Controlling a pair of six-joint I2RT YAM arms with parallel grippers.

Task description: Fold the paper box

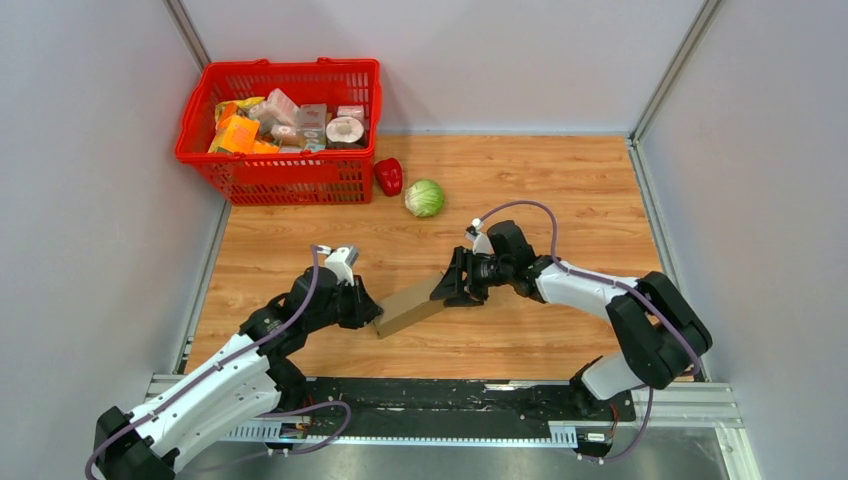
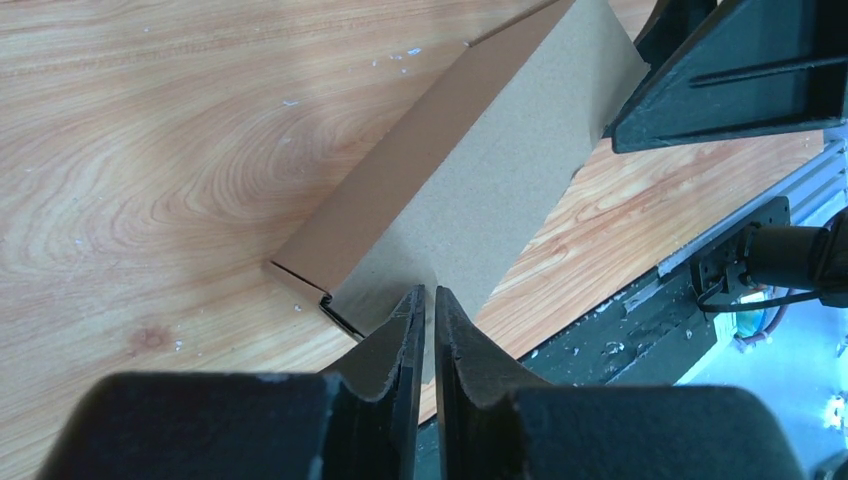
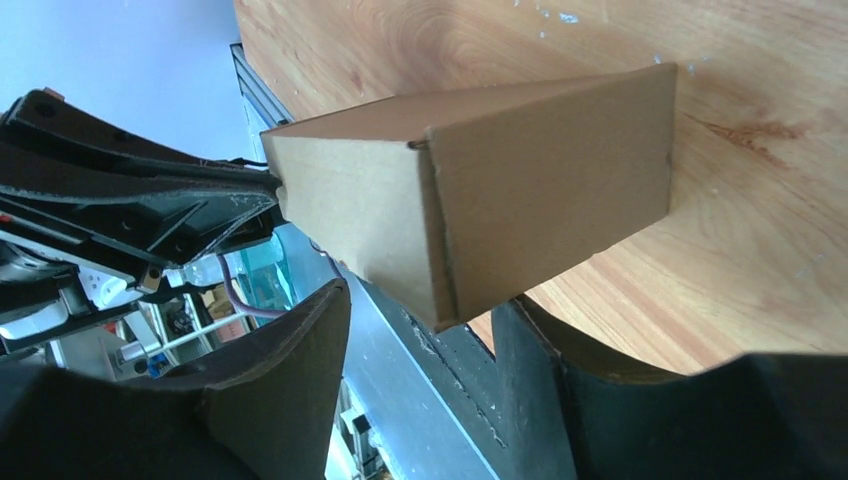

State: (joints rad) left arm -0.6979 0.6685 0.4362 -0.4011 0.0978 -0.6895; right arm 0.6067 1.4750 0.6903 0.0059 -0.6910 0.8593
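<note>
Biggest thing here is the wooden table, which fills the middle of the overhead frame between grey walls. Next are the two arms. The left arm comes up from the lower left corner, and the right arm bends in from the lower right. Both reach toward the centre.

The red mesh basket sits in the upper left, stuffed with small printed packages.

The paper box is just below the centre of the frame. It's plain brown cardboard lying diagonally on the wood, with its left end lower in the frame than its right. It sits right between the two grippers. From the left wrist view it looks like a long, fairly flat sleeve. From the right wrist view the near end stands up more like a wedge.

The left gripper is at the box's left end. Its fingers are pressed nearly together, with the tips at the face of a cardboard panel.

The right gripper is at the other end with its fingers spread. The box corner sits between them, right up against one finger and with a clear gap to the other, so it's not clamped.

The green cabbage is above the box, well apart from it. The little red pepper is just beside the basket's lower right corner.
</note>
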